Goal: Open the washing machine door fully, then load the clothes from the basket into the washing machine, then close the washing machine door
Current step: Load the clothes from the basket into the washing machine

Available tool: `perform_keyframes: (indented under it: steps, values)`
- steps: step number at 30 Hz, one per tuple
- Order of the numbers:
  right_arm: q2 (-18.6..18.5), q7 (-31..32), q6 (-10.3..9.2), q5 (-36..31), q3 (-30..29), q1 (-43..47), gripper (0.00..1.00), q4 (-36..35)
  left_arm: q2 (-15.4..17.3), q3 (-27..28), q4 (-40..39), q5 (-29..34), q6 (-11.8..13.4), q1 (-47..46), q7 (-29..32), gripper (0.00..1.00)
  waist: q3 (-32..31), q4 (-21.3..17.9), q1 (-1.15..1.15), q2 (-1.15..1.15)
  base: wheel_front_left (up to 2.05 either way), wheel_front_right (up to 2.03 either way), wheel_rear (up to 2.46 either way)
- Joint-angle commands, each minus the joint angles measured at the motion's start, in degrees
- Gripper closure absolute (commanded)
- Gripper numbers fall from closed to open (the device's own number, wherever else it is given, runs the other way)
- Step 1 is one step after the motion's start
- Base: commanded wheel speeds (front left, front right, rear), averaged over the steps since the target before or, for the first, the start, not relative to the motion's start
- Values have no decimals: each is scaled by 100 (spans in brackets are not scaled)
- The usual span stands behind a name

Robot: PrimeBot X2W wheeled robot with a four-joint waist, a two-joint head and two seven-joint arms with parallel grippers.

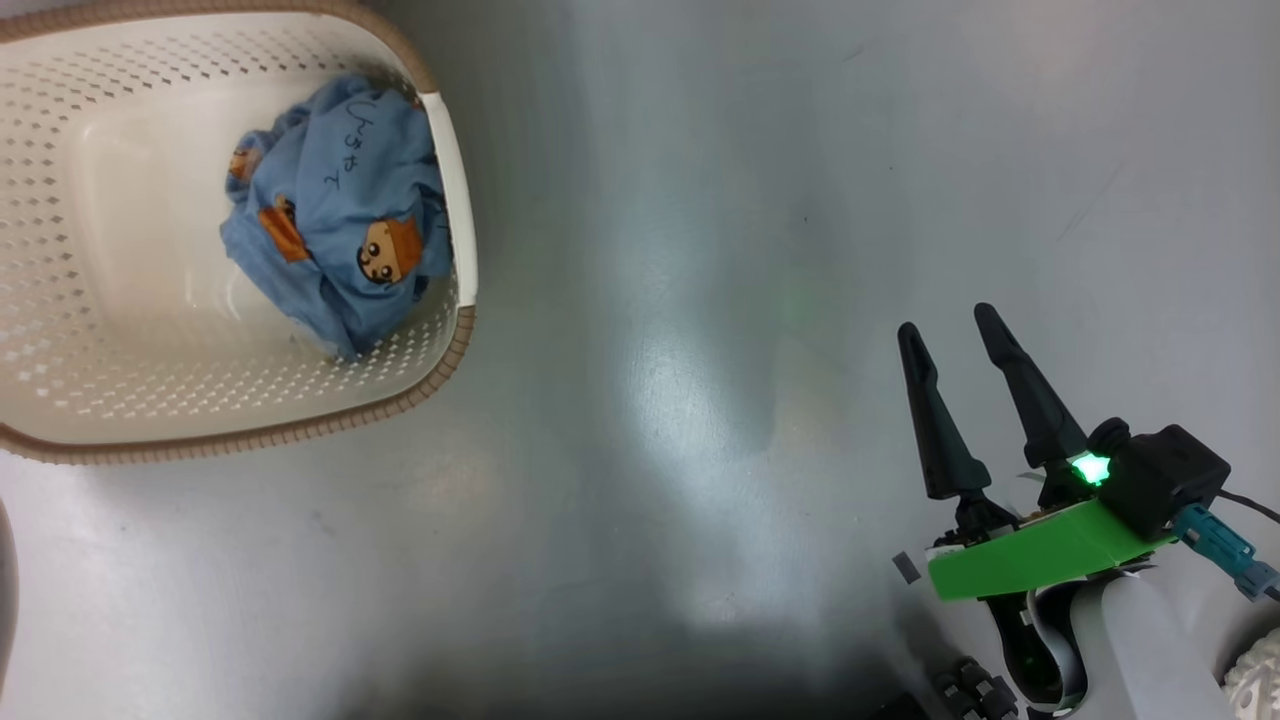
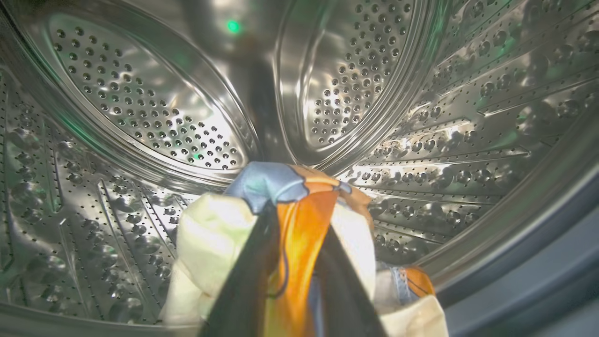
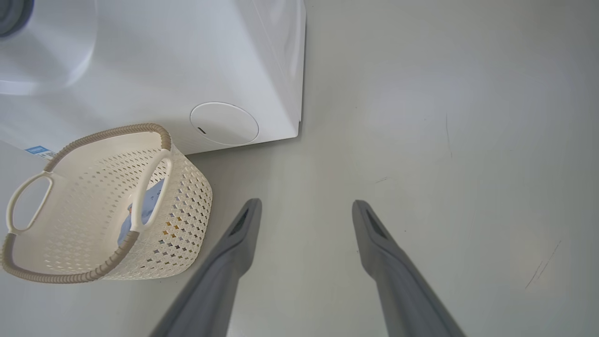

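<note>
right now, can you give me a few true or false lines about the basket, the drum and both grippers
1. The basket holds a blue garment. True.
2. The left gripper is inside the drum, with cloth between its fingers. True.
3. The right gripper is clamped on a garment. False: it is open and empty, over the floor.
4. The basket lies tipped on its side. False: it stands upright beside the washing machine.
</note>
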Motion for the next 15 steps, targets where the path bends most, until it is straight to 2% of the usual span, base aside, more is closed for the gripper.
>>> perform_keyframes:
  steps: [1, 4, 9, 15]
  values:
    - [-4, -27, 9, -28, 130, 197, 0, -68, 269, 35, -48, 27, 87, -121, -29, 0, -26, 15, 0, 0, 0, 0, 0]
    - [-8, -27, 9, -36, 128, 204, 0, -53, 276, 56, -90, 87, 175, -104, -29, 0, -75, 34, 0, 0, 0, 0, 0]
    - [-28, -27, 9, -29, 94, 177, 0, -16, 208, 221, -617, 142, 369, 156, -29, 0, -222, 109, 0, 0, 0, 0, 0]
    - [-53, -27, 9, -4, 52, 147, 0, 46, -20, 362, -1090, 166, 365, 815, -29, 0, -576, 255, 0, 0, 0, 0, 0]
